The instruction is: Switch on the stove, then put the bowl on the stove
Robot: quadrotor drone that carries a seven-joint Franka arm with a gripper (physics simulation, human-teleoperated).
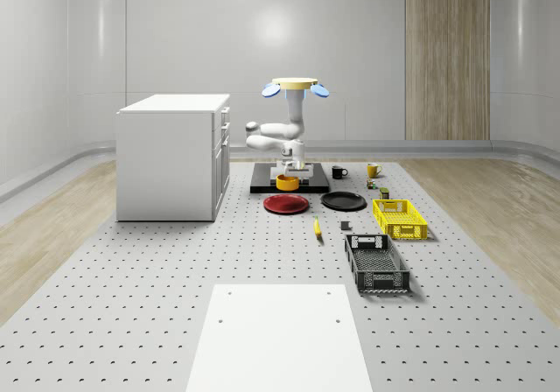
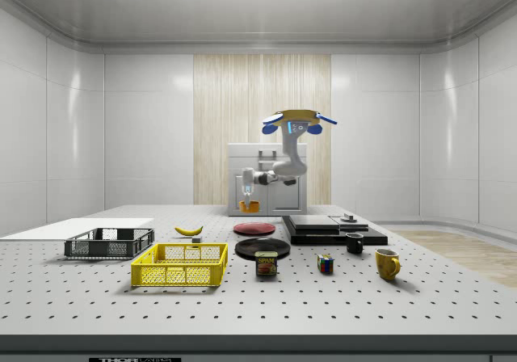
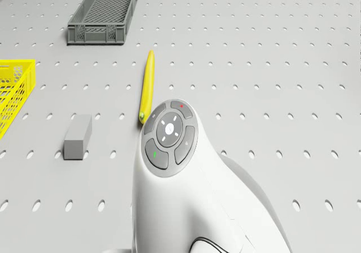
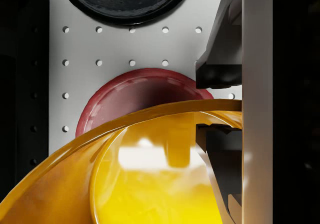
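The drone (image 1: 295, 85) hovers over the stove (image 1: 317, 179), its hand (image 1: 291, 171) pinching the rim of the bowl (image 1: 287, 183), held just above the stove's front edge. On the bench (image 1: 131, 269) just beyond lie a red plate (image 1: 286, 204) and black plate (image 1: 343, 201); a cabinet (image 1: 171, 156) stands beside, a black mug (image 1: 338, 172) near
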